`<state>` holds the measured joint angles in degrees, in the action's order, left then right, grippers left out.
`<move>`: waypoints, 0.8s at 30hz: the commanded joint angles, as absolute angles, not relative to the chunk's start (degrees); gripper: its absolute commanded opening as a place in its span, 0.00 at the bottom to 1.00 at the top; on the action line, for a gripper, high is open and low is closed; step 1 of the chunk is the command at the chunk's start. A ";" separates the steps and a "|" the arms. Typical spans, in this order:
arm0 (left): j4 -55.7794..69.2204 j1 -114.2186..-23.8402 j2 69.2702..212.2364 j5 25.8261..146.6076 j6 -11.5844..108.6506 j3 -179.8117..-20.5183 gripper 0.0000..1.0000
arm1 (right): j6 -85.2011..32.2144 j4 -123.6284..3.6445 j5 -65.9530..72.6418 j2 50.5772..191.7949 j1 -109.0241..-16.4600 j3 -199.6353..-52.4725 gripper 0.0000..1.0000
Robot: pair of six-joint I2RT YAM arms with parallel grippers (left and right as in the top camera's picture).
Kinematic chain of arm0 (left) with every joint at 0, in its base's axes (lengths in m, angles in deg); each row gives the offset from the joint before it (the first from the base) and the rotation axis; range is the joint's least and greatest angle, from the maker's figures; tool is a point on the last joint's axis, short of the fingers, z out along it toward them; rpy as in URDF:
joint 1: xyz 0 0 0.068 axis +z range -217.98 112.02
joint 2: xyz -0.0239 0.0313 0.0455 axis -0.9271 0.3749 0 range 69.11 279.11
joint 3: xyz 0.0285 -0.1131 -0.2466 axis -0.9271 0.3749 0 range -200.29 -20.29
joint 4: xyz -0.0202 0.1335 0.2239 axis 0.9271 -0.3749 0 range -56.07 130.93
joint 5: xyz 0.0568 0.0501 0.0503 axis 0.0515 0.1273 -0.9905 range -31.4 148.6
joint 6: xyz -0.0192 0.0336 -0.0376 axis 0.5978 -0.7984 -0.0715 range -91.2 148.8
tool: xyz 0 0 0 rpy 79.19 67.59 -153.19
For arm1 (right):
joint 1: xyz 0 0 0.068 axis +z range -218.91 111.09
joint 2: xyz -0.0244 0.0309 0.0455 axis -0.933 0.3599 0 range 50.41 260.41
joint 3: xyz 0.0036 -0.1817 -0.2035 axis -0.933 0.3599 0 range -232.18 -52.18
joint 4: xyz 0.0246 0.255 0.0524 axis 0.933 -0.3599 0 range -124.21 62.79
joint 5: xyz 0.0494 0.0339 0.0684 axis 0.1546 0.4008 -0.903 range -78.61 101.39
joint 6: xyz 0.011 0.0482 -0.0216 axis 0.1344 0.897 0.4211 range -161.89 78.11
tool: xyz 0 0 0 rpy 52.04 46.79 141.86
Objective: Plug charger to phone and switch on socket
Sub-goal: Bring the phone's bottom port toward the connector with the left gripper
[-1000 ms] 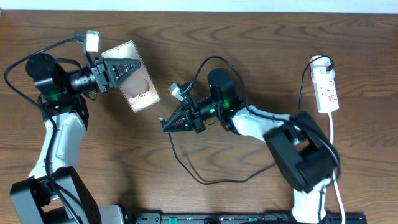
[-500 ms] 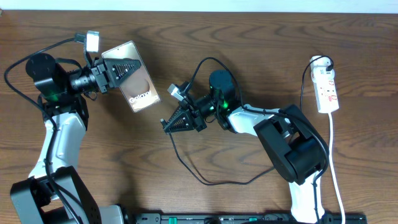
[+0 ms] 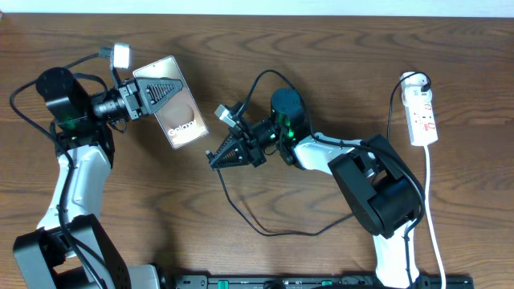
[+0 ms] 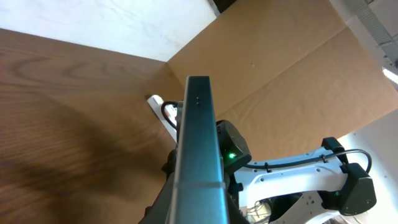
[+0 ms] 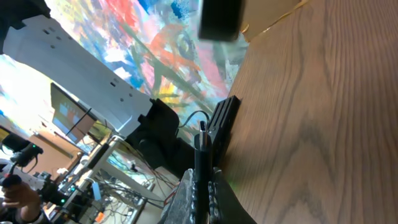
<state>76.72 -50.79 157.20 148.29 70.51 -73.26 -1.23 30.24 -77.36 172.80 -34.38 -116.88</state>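
My left gripper (image 3: 161, 90) is shut on the phone (image 3: 178, 118), held above the table at the upper left with its tan screen and white lettering facing up. In the left wrist view the phone (image 4: 199, 143) shows edge-on between the fingers. My right gripper (image 3: 218, 156) is shut on the charger's black plug (image 5: 203, 140), whose tip points left at the phone's lower end with a small gap. The thin black charger cable (image 3: 265, 231) loops over the table below. The white socket strip (image 3: 422, 116) lies at the far right, away from both grippers.
The strip's white cord (image 3: 430, 209) runs down the right edge. A black rail (image 3: 321, 281) lies along the front edge. The right arm's body (image 3: 377, 193) stands between the cable loop and the socket.
The left gripper has lowered the phone slightly. The right gripper has stayed in place with the plug, and the right arm's forearm has swung.
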 commanded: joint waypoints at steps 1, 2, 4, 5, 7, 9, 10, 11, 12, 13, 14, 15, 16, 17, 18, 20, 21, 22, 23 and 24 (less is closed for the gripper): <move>76.94 -50.72 156.72 148.49 69.92 -74.02 0.08 | -0.29 30.48 -77.95 172.91 -34.32 -118.52 0.01; 76.94 -50.72 156.72 148.25 69.92 -74.02 0.08 | 0.30 30.48 -77.95 172.91 -34.32 -118.74 0.01; 76.94 -50.72 156.72 147.70 69.92 -74.00 0.07 | 1.00 30.48 -77.95 172.91 -34.32 -119.16 0.01; 76.94 -50.72 156.72 147.46 69.92 -74.02 0.07 | 1.51 30.51 -77.95 172.91 -34.32 -119.42 0.01; 76.91 -50.72 156.72 146.76 69.94 -74.00 0.07 | 2.16 30.48 -77.95 172.91 -34.32 -119.88 0.01; 76.89 -50.72 156.72 146.35 69.94 -74.00 0.07 | 2.47 30.51 -77.93 172.91 -34.32 -120.23 0.01; 76.85 -50.72 156.72 146.13 69.94 -74.00 0.07 | 2.90 30.48 -77.95 172.91 -34.32 -120.49 0.01; 76.21 -50.72 156.72 145.60 69.94 -74.00 0.08 | 3.28 30.48 -77.93 172.91 -34.32 -120.73 0.01; 75.34 -50.72 156.72 144.90 69.94 -74.00 0.07 | 3.52 30.48 -77.93 172.91 -34.32 -120.86 0.01; 73.99 -50.72 156.72 143.85 69.92 -74.00 0.07 | 3.56 30.48 -77.93 172.91 -34.32 -120.99 0.01; 72.87 -50.72 156.72 143.02 69.81 -74.00 0.08 | 3.80 30.48 -77.93 172.91 -34.32 -121.15 0.01; 71.80 -50.72 156.72 142.39 69.44 -74.00 0.07 | 4.24 30.46 -77.87 172.91 -34.32 -121.28 0.01; 71.03 -50.72 156.72 141.86 69.29 -74.00 0.07 | 4.46 30.46 -77.69 172.91 -34.32 -121.34 0.01; 70.86 -50.72 156.72 141.73 69.31 -74.00 0.07 | 5.02 30.46 -77.47 172.91 -34.32 -121.45 0.01; 70.71 -50.72 156.72 141.71 69.31 -74.00 0.07 | 5.11 30.48 -77.47 172.91 -34.32 -121.50 0.01; 70.73 -50.72 156.72 141.71 69.31 -74.00 0.08 | 5.31 30.46 -77.25 172.91 -34.32 -121.54 0.01; 70.68 -50.72 156.72 141.71 69.31 -74.00 0.07 | 5.46 30.46 -77.01 172.91 -34.32 -121.54 0.01; 70.64 -50.72 156.72 141.71 69.31 -74.00 0.07 | 5.77 30.46 -76.58 172.91 -34.32 -121.54 0.01; 70.51 -50.72 156.72 141.71 69.31 -74.00 0.07 | 6.20 30.46 -76.01 172.91 -34.32 -121.54 0.01; 70.49 -50.72 156.72 141.71 69.31 -74.00 0.08 | 6.42 30.46 -75.68 172.91 -34.32 -121.54 0.01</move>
